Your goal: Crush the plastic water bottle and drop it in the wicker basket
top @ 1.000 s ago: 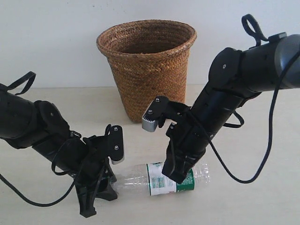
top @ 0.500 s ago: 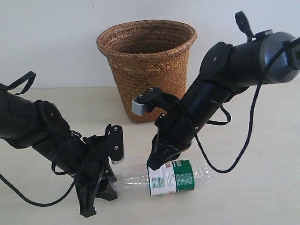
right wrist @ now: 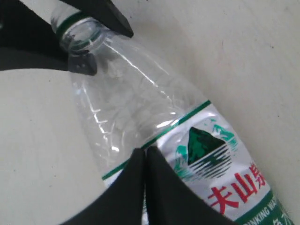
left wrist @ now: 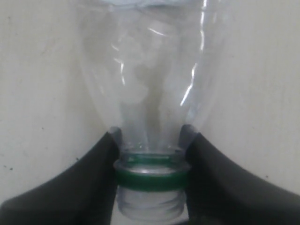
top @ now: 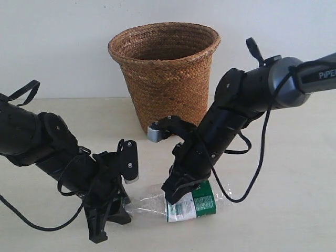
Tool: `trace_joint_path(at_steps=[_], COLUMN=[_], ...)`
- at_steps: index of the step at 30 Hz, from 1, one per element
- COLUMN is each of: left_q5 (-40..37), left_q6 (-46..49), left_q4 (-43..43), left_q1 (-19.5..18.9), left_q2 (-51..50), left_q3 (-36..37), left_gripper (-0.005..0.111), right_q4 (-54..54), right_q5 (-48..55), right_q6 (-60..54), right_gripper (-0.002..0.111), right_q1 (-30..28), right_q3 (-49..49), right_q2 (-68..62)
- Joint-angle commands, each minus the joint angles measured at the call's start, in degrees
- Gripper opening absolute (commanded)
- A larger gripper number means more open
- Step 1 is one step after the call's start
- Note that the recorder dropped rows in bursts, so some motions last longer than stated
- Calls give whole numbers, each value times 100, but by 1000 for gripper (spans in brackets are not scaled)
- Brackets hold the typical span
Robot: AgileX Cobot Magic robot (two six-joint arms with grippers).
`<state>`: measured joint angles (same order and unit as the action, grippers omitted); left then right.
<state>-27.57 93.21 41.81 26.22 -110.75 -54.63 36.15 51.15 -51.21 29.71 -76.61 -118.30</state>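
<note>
From the outside camera, you see the bottle (top: 202, 198) lying on its side on the table (top: 294, 210), in front of the basket (top: 164, 73). Your left gripper (top: 123, 203) pinches its neck, and your right gripper (top: 176, 193) bears down on the label. In the left wrist camera, both fingers (left wrist: 89, 178) clamp the neck at the green ring. In the right wrist camera, your fingers are pressed together, with their tips touching the label's edge.

Pale table (top: 294, 210) carries the wicker basket (top: 165, 79) and plastic water bottle (top: 202, 201)
</note>
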Motion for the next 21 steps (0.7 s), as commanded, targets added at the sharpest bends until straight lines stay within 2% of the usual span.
trace_joint_path(at_steps=[1, 5, 13, 21], left_q5=[-61, -116, -127, -140], left_q6=[21, 21, -2, -2], left_q4=[38, 38, 48, 37], left_q1=[29, 29, 29, 29], left_q2=[-6, -6, -88, -100], left_q3=[-12, -12, -12, -12], left_gripper=[4, 4, 4, 4], right_q4=[-1039, -1344, -1437, -1479], right_q5=[-223, 23, 791, 1138], right_q6=[911, 1319, 1381, 1424], right_gripper=[0, 0, 0, 0], right_q1=[19, 19, -4, -75], right_q3=[-248, -733, -1344, -1486], right_q2=[-628, -1081, -1851, -1771])
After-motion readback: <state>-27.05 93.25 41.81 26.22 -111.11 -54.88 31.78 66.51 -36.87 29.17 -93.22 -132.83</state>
